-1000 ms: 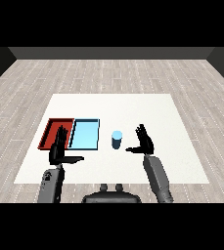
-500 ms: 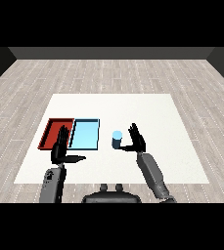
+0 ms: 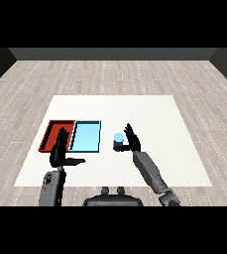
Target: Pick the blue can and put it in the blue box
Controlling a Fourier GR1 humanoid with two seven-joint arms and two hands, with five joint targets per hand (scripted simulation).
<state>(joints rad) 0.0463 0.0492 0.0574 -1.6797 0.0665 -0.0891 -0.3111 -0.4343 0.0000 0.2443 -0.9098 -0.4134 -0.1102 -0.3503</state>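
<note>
Can (image 3: 118, 141) upright on table, just right of blue tray (image 3: 86, 136); right hand (image 3: 133, 141) just right of can, fingers straight, spread, not yet curled round it; left hand (image 3: 61, 151) farther off, fingers relaxed, empty

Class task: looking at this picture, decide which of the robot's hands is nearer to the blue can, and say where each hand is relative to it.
Right. The right hand is open just beside the blue can, on its right. The left hand is far to the can's left, in front of the red tray.

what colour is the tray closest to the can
Light blue. The tray lies just left of the blue can, seen in the head view.
</note>
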